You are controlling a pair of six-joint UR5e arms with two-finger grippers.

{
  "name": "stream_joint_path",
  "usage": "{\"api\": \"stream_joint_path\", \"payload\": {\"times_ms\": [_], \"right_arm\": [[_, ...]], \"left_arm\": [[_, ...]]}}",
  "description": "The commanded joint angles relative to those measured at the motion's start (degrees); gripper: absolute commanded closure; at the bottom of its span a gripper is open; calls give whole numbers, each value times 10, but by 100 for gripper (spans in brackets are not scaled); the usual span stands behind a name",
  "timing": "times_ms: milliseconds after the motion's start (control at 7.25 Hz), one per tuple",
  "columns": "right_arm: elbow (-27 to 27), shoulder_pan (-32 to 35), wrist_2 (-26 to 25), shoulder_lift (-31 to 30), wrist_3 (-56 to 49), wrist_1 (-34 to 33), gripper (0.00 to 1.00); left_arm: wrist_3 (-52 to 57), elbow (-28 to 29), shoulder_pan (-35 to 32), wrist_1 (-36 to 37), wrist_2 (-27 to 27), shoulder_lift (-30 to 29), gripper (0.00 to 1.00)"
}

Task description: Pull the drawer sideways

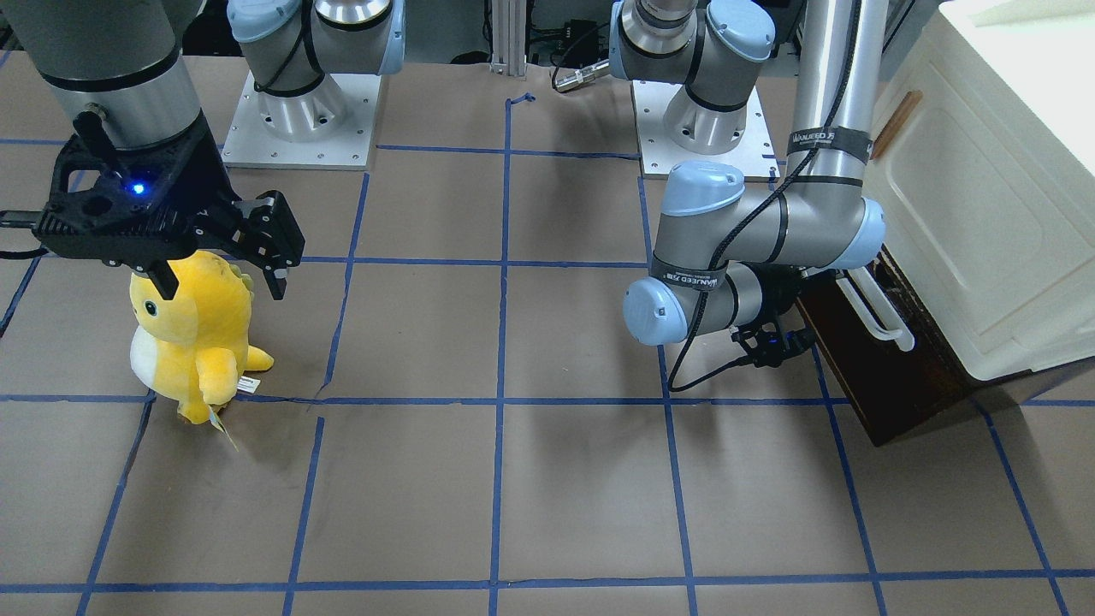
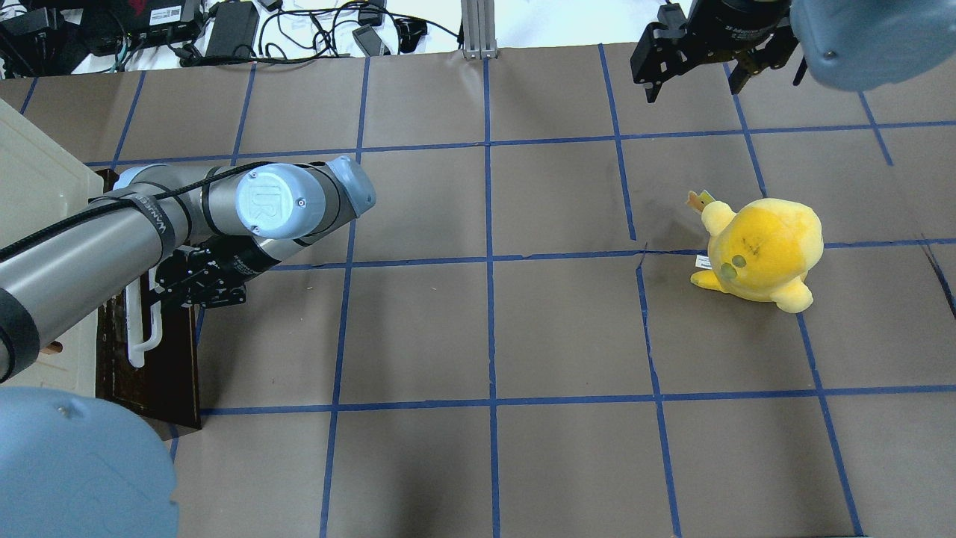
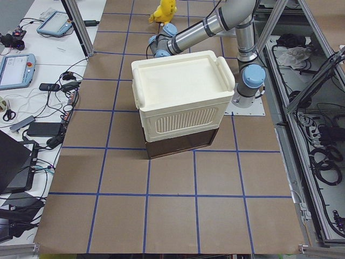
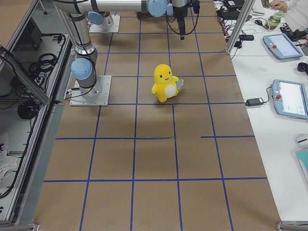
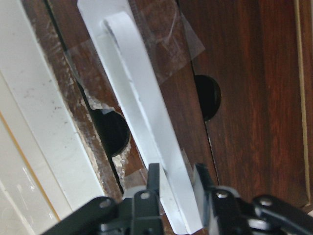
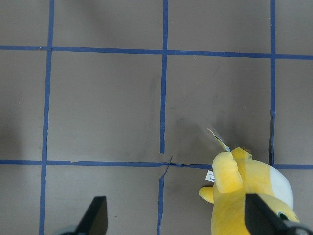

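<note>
Counter (image 2: 560,336), robot's left end: the cream cabinet (image 1: 984,214) stands there with the drawer (image 1: 894,389) at its foot, dark front facing the arm. I cannot tell how far out the drawer sits. A yellow plush toy (image 1: 192,325) stands well apart at the other end, with the right gripper (image 6: 177,218) above it, spread wide, idle by my judgement. The left gripper (image 5: 177,171) straddles the white handle (image 5: 142,122) near one end, one finger on each side of the bar, a position suited to dragging the drawer sideways.

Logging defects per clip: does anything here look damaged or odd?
Yes. The drawer front is chipped along its edge, clear tape crosses its white handle, and the paper table cover is torn near the yellow plush toy.
</note>
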Motion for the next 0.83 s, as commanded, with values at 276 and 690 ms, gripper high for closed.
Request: {"api": "stream_joint_path", "payload": {"times_ms": [276, 690], "right_arm": [[0, 0, 0, 0, 0, 0, 0], [0, 0, 0, 0, 0, 0, 0]], "left_arm": [[-7, 5, 5, 7, 18, -3, 47], [-6, -5, 26, 0, 35, -1, 59]]}}
